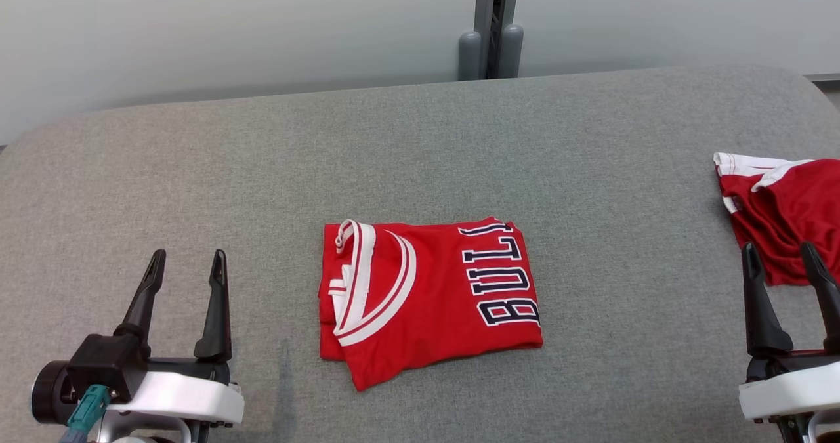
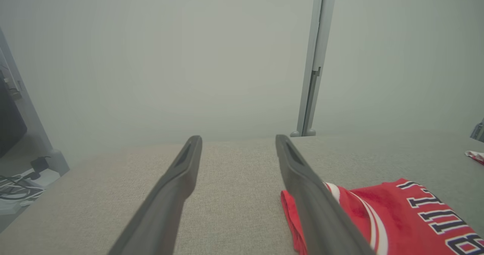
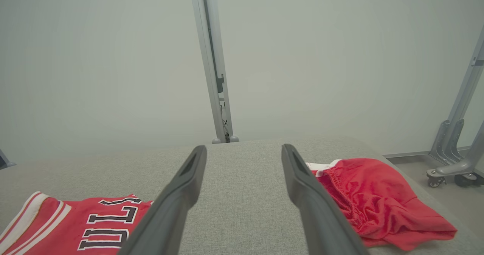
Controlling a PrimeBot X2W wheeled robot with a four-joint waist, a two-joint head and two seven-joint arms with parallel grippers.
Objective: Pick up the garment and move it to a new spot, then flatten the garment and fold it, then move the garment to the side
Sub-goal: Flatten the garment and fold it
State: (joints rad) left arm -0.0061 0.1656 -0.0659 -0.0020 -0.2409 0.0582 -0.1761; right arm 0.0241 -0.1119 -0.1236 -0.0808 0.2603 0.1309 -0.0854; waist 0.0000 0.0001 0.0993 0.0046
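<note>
A red jersey [image 1: 426, 292] with white trim and dark letters lies folded into a rectangle at the middle of the grey padded table [image 1: 420, 141]; it also appears as the jersey [image 2: 397, 217] and the jersey [image 3: 75, 224]. A second red garment [image 1: 787, 213], crumpled with a white band, lies at the table's right edge, seen as the garment [image 3: 370, 202]. My left gripper [image 1: 188, 256] stands open and empty left of the jersey, a clear gap away. My right gripper [image 1: 777, 247] is open and empty, its fingers in front of the crumpled garment's near edge.
A grey metal post [image 1: 491, 29] stands behind the table's far edge against a pale wall. A wheeled metal frame [image 3: 453, 164] stands on the floor off the table's right end. Cables [image 2: 15, 190] lie on the floor off the left end.
</note>
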